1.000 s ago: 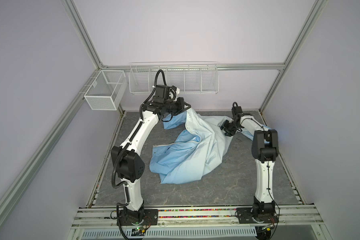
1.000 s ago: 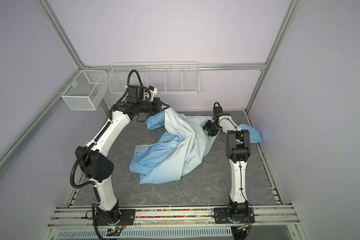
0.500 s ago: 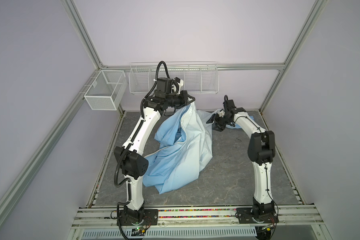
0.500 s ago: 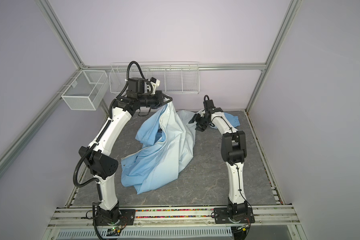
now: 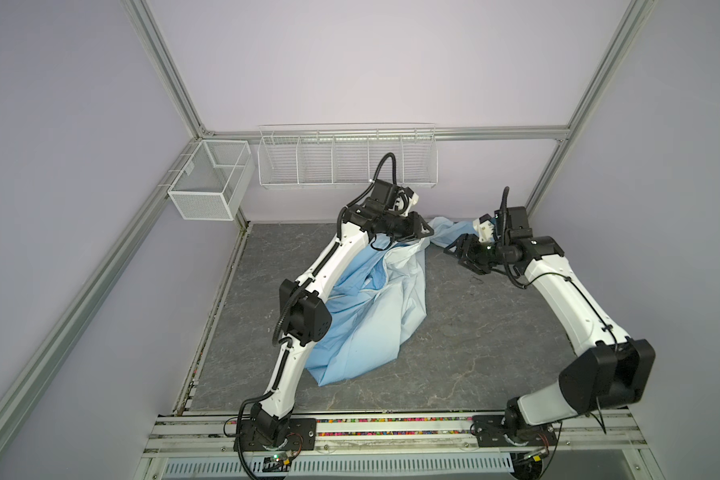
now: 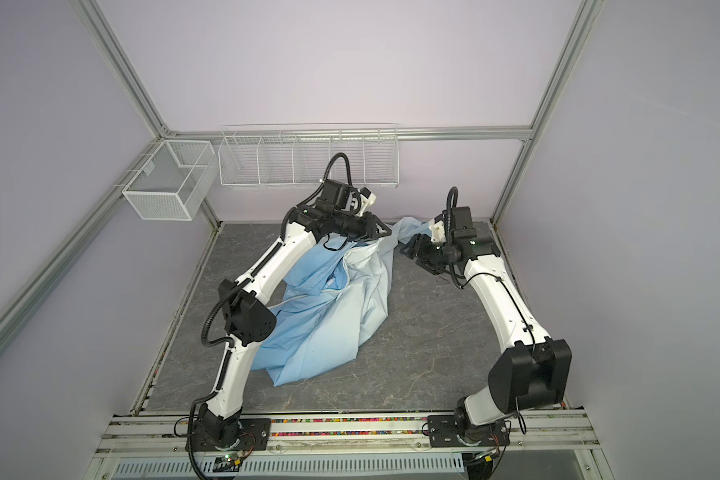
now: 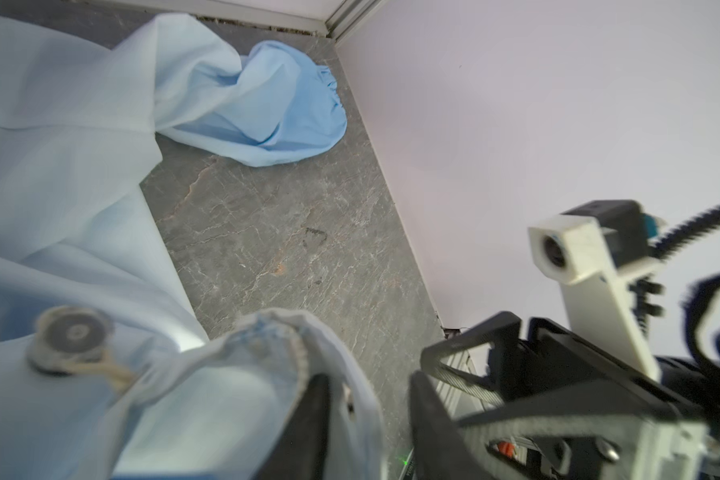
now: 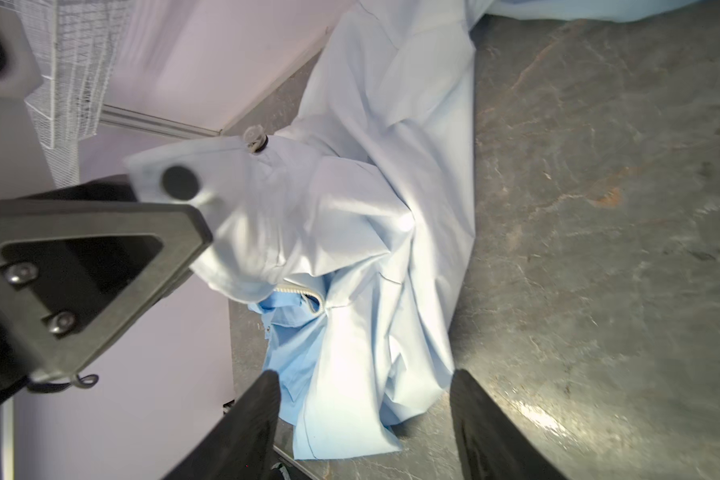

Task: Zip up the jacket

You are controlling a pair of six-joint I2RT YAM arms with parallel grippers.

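Two grippers work above the grey marbled counter (image 5: 474, 365). Slightly right of centre, the left gripper (image 5: 421, 229) is raised near the back wall. Its fingers (image 7: 308, 415) are parted, and an edge of the large, thin, light-blue jacket (image 5: 375, 316) with a dark snap (image 8: 179, 181) is draped over one of them. From there the jacket falls in a crumpled heap onto the counter's middle. One elastic-cuffed sleeve (image 7: 275, 104) trails toward the back right corner. Further right, the right gripper (image 5: 458, 254) hovers just beside the jacket, fingers (image 8: 258, 415) wide apart and empty.

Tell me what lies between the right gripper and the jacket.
Only empty air, seen in both top views: the open right gripper hovers close to the jacket, holding nothing.
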